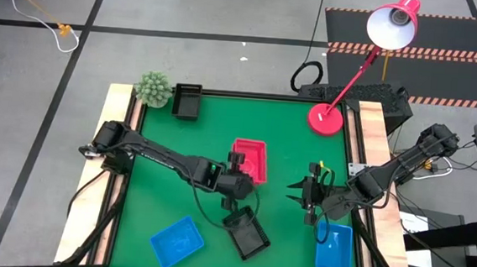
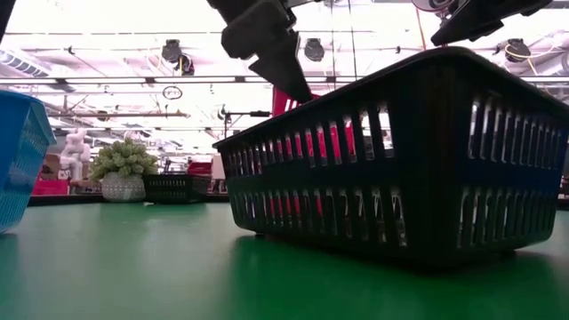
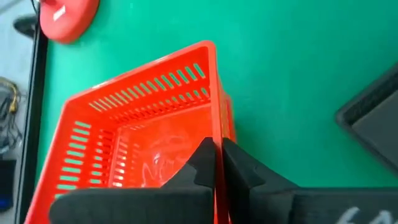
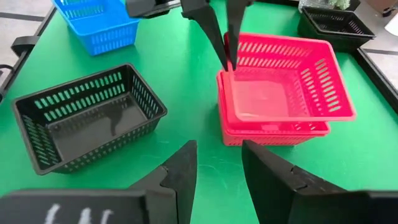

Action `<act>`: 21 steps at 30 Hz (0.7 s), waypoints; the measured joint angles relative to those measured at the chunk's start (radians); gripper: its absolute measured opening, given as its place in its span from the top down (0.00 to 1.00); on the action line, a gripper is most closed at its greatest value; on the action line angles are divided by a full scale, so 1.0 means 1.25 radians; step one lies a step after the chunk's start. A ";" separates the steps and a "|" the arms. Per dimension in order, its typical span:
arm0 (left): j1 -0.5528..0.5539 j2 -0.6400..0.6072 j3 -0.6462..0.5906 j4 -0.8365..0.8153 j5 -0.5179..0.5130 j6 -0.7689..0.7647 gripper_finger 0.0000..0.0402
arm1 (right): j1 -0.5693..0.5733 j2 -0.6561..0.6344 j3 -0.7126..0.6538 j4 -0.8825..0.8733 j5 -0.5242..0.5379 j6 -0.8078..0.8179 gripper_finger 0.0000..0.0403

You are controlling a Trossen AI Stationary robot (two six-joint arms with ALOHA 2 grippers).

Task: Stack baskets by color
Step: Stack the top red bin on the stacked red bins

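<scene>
Pinching the rim of the top red basket with my left claw, I have it sitting slightly askew in the red stack at mid-bench. My right claw hangs released near the right edge, holding nothing. One black basket lies near the front edge, another at the back-left corner; two blue baskets sit apart (so sorting looks far from done).
</scene>
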 joint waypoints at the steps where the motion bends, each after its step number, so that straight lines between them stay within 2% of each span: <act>1: -0.002 -0.002 -0.016 0.030 0.000 0.006 0.98 | 0.000 0.000 0.000 0.000 -0.010 0.000 0.69; 8: -0.004 -0.008 -0.089 0.144 -0.014 0.036 0.96 | 0.000 0.000 0.000 0.000 -0.012 0.004 0.69; 12: -0.002 -0.008 -0.097 0.139 -0.017 0.044 0.98 | 0.000 0.000 0.000 0.000 -0.012 0.009 0.69; 17: 0.001 -0.008 -0.097 0.138 -0.015 0.036 0.94 | 0.000 0.000 0.000 0.000 -0.012 0.008 0.69; 21: 0.011 -0.008 -0.097 0.109 -0.013 0.013 0.97 | 0.000 0.000 0.000 0.000 -0.012 0.007 0.69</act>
